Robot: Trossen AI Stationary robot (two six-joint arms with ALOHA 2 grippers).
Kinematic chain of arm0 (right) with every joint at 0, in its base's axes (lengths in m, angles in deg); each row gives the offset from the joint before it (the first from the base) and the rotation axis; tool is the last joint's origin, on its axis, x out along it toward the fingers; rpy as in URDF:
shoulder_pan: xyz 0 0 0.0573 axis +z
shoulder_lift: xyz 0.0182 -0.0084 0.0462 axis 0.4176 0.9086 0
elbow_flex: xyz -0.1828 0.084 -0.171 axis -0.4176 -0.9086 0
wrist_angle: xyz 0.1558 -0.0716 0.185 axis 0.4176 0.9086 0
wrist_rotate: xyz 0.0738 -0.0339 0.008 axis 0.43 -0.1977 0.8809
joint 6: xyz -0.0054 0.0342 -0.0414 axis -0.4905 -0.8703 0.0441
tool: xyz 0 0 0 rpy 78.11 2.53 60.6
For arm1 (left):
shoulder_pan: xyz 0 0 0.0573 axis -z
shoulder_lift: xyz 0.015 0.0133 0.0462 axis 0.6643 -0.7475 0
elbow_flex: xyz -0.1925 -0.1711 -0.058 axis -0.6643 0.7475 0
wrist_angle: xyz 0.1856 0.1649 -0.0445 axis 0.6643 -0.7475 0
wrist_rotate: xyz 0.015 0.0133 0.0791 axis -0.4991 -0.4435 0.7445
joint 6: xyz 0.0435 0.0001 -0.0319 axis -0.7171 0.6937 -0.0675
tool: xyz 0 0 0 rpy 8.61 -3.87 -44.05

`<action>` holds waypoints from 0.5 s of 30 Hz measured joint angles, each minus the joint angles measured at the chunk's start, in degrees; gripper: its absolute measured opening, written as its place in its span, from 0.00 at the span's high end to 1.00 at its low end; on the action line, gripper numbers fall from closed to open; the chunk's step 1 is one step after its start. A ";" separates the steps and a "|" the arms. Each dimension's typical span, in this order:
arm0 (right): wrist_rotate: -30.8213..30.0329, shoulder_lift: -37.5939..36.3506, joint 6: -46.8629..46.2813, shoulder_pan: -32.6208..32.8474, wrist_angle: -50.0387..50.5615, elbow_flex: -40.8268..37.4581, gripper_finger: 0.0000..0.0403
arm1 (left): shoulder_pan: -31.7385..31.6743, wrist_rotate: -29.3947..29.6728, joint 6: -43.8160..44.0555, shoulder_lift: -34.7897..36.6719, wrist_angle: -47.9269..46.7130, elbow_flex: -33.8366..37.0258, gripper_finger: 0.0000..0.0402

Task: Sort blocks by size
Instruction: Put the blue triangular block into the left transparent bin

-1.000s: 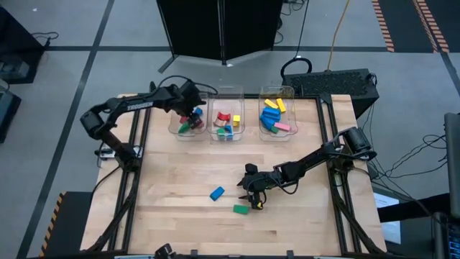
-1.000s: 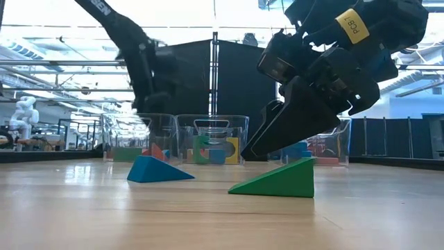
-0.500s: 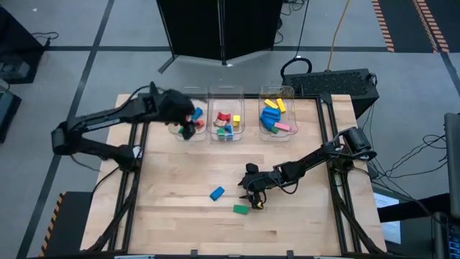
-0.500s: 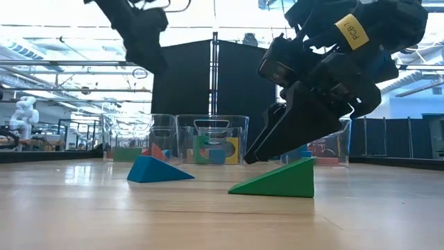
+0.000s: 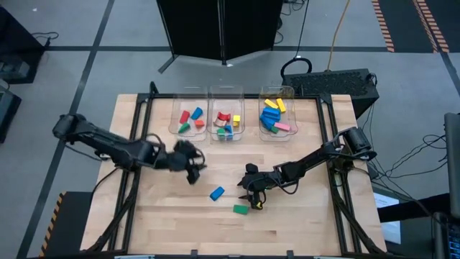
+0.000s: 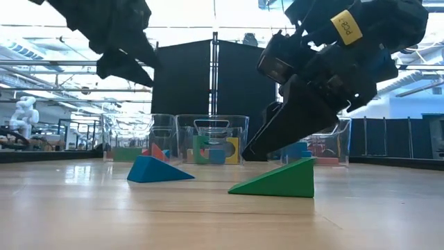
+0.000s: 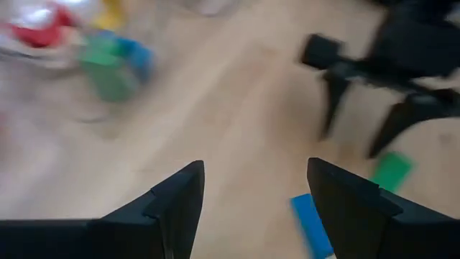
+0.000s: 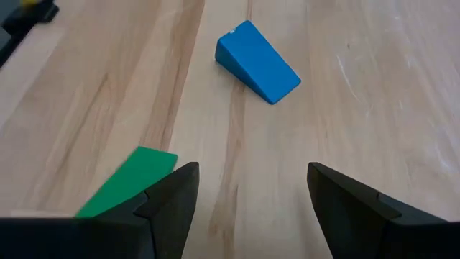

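The wooden table [image 5: 172,216] fills the middle of the high view, with three clear bins [image 5: 226,133] in a row along its far edge. The left bin holds red, blue and green blocks; the middle bin holds red, yellow, green and blue ones; the right bin holds yellow, blue and pink ones.

The left arm [image 5: 100,144] reaches in from the table's left side across the bare wood. Its left gripper [image 5: 192,165] hangs above the table between the bins and the two loose blocks, well off the surface in the low view. Its fingers [image 7: 176,205] stand apart with nothing between them.

The right arm [image 5: 316,157] stretches from the table's right edge toward the middle. The right gripper [image 5: 251,196] sits low — just above the wood, right beside the green wedge. Its fingers [image 8: 169,198] are spread wide and hold nothing; the wrist view shows bare wood between them.

Two blocks lie loose on the table. The blue wedge [image 5: 216,193] rests flat near the middle, between the two grippers. The green wedge [image 5: 241,209] lies nearer the front edge, just beside the right gripper — whether a fingertip touches it cannot be told.
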 joint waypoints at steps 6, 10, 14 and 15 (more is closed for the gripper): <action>-0.03 0.00 -1.37 0.01 -1.44 0.00 0.38 | 8.05 5.02 5.12 -10.67 15.46 2.96 0.38; -0.11 0.00 -1.22 0.00 -3.68 0.00 0.38 | 10.94 6.91 6.51 -18.60 22.31 2.96 0.38; -0.11 0.00 0.06 0.02 -4.52 0.00 0.38 | 12.67 7.08 6.71 -23.65 27.27 2.82 0.38; -0.11 0.00 0.73 0.02 -4.59 0.00 0.38 | 13.02 7.18 6.71 -24.50 27.31 2.51 0.38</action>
